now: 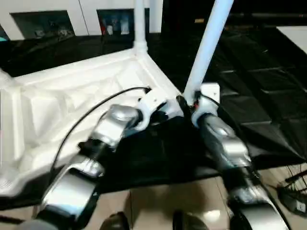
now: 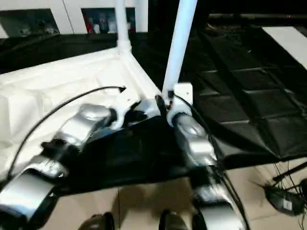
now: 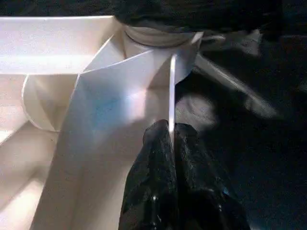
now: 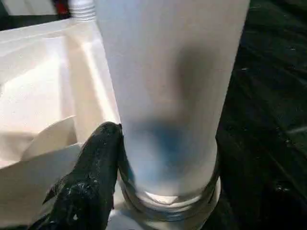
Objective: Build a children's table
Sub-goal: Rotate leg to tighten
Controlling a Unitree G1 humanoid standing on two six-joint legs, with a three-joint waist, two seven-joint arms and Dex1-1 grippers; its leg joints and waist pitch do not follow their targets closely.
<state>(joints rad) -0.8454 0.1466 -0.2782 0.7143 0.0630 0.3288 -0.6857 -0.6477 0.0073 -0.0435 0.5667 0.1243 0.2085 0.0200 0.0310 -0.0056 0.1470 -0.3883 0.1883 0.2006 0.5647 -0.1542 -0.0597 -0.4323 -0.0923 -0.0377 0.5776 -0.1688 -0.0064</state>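
Black mat: spread under everything, dark and creased, reaching toward the tiled floor at the near edge.
Table top: white plastic, lying upside down on the mat, ribbed underside facing up, one corner socket nearest the grippers.
Far leg: white tube standing upright in the far corner socket of the top.
Near leg: white tapered tube rising from the near corner socket, tilted slightly toward the right, base ringed by a threaded collar in the right wrist view.
Left arm: silver forearm reaching in from the lower left, black cable looping above it.
Left gripper: black fingers pressed together, pinching the thin white rib edge of the top's corner, just beside the near socket.
Right arm: silver forearm coming in from the lower right.
Right gripper: set at the base of the near leg, jaws spread about as wide as the tube, one black finger lying against the leg's side just above the collar.
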